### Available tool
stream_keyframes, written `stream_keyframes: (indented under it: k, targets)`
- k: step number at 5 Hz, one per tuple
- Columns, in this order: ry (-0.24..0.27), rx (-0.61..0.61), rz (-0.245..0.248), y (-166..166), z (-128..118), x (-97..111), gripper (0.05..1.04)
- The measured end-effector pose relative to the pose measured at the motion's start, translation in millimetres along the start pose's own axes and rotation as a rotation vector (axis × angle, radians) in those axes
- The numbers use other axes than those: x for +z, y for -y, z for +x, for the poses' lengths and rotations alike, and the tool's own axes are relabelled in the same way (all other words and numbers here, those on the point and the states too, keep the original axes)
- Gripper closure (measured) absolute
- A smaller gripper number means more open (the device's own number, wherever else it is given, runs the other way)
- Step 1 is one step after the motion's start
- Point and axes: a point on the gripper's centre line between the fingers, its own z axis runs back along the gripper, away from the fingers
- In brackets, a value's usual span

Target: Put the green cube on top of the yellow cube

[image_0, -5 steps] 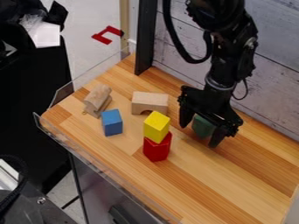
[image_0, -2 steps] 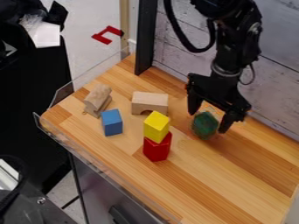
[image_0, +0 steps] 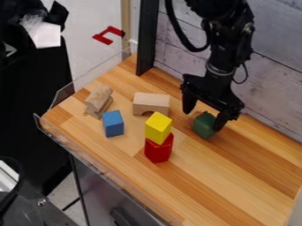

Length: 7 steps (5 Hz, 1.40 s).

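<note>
Counts, left to right: one natural-wood assembly [image_0: 99, 98], in which a rounded piece lies on a lower piece; one blue cube [image_0: 113, 124]; one bridge-shaped wooden block [image_0: 151, 103]; one yellow cube [image_0: 157, 128], seated on one red block [image_0: 158, 152]; one green cube [image_0: 203, 126]; one black two-finger gripper [image_0: 203, 119] on one robot arm [image_0: 223, 57]. All blocks are located on one wooden tabletop [image_0: 236, 176]. The green cube is positioned to the right of the yellow-and-red stack, apart from it, beneath the gripper. The two fingers are spread wide, one on each side of the green cube; no grip is evident, and contact at the right finger cannot be determined.

Obscured areas, left to right: the lower piece of the wood assembly is partly covered by the rounded piece, its exact shape indistinct. The yellow cube conceals most of the red block's top. The right finger overlaps the green cube's right edge. The arm is cut off at the upper edge.
</note>
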Motion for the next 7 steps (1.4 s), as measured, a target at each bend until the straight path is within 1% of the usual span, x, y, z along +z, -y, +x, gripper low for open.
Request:
stream_keyframes:
  k: [1, 2, 3, 4, 5, 6, 7]
  targets:
    - [-0.009, 0.009, -0.006, -2, -1, -1, 0.085]
    - [-0.019, 0.012, -0.019, 0, -2, -5, 0.142]
    - [-0.008, 0.024, -0.033, 1, 0, -6, 0.425]
    - [-0.002, 0.035, -0.036, 1, 1, -6, 0.512]
    - [-0.006, 0.043, -0.037, 1, -1, -6, 0.512]
    - [-0.020, 0.056, -0.046, -1, -10, -3, 0.512]
    - [-0.009, 0.063, -0.055, -4, -16, 22, 0.512]
